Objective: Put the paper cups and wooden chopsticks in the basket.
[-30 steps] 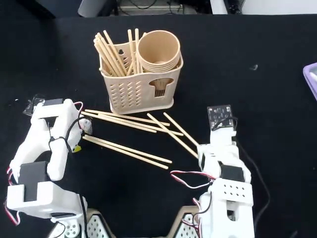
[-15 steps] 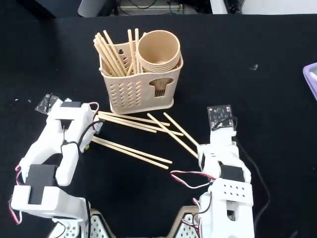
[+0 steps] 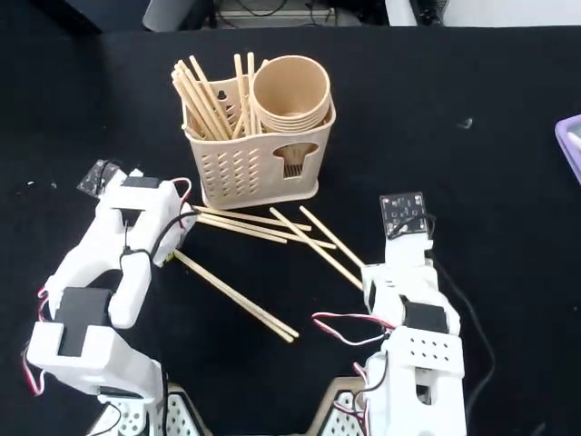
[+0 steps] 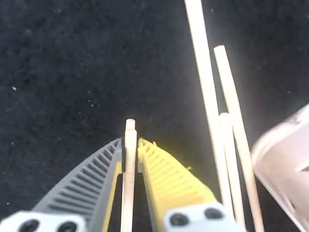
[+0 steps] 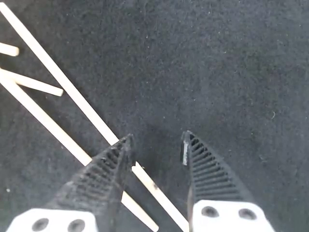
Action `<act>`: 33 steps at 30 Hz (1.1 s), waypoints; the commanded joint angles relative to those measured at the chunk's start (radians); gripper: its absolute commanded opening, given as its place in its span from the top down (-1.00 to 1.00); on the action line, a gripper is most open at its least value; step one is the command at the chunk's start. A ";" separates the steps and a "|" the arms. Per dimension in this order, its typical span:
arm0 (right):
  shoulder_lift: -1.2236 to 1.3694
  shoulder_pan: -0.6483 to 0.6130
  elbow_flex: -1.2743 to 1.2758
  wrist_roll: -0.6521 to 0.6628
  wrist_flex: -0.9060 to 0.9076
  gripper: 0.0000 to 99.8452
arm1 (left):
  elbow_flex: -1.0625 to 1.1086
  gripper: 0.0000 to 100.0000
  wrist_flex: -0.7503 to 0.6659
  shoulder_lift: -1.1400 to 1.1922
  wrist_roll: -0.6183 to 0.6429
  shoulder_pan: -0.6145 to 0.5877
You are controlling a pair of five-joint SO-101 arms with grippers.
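A beige slotted basket stands at the table's far middle, holding stacked paper cups and several wooden chopsticks. My left gripper is shut on two chopsticks, low over the table just left of the basket's front corner. In the high view those chopsticks run diagonally from the left gripper toward the table's front. More loose chopsticks lie in front of the basket. My right gripper hangs open above the cloth, with two chopsticks passing under one finger.
Black cloth covers the table. A purple object pokes in at the right edge. The right arm sits at the front right, beside the near ends of the loose chopsticks.
The left arm has moved right and toward the basket. The chopsticks in its gripper have swung to a steeper diagonal, far ends nearer the front. The right arm has not moved.
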 commanded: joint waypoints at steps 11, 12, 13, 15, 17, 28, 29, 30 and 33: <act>-0.021 0.023 -0.002 -0.003 -0.015 0.68 | -0.236 0.94 0.181 -0.005 -0.336 -0.271; -0.021 0.021 -0.002 -0.003 -0.015 0.68 | -0.265 0.94 0.233 -0.029 -0.361 -0.272; -0.021 0.020 -0.002 -0.003 -0.015 0.68 | -0.294 0.94 0.282 -0.057 -0.382 -0.272; -0.021 0.020 -0.002 -0.003 -0.015 0.68 | -0.346 0.94 0.362 -0.123 -0.407 -0.272; -0.021 0.020 -0.002 -0.003 -0.015 0.68 | -0.378 0.94 0.384 -0.195 -0.414 -0.272; -0.021 0.020 -0.002 -0.003 -0.015 0.68 | -0.372 0.94 0.135 -0.671 -0.413 -0.272; -0.021 0.020 -0.002 -0.003 -0.015 0.68 | -0.358 0.94 0.077 -0.712 -0.414 -0.272; -0.021 0.020 -0.002 -0.003 -0.015 0.68 | -0.346 0.94 0.020 -0.755 -0.414 -0.275; -0.021 0.020 -0.002 -0.003 -0.015 0.68 | -0.328 0.94 -0.152 -0.864 -0.414 -0.298</act>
